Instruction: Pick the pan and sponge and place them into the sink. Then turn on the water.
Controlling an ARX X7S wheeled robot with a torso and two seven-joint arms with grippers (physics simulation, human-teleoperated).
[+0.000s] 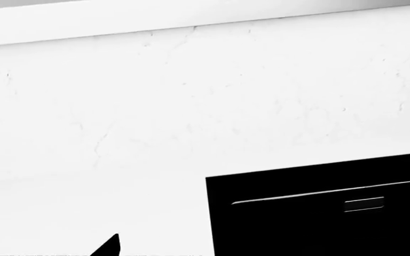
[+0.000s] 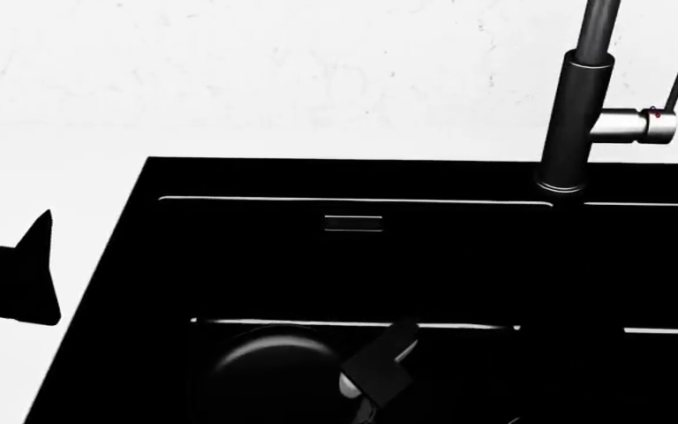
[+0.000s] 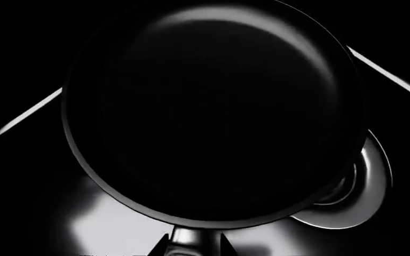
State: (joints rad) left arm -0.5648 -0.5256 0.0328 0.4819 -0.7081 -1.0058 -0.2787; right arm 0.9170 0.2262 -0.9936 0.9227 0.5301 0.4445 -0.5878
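Observation:
The round black pan (image 3: 212,112) fills the right wrist view, low inside the left basin of the black sink (image 2: 127,291), partly over a steel drain ring (image 3: 365,184). My right gripper (image 3: 194,247) is shut on the pan's short handle. From the head the pan (image 2: 266,371) shows dimly at the basin's bottom with the right gripper (image 2: 377,367) beside it. My left gripper (image 2: 27,269) hovers over the white counter just left of the sink, open and empty; one fingertip (image 1: 109,247) shows. The sponge is out of view. No water runs from the faucet.
A dark faucet column (image 2: 575,115) with a thin lever (image 2: 674,84) rises behind the divider between the basins. White counter (image 1: 190,106) surrounds the sink, with a wall edge behind. An overflow slot (image 2: 352,223) marks the left basin's back wall.

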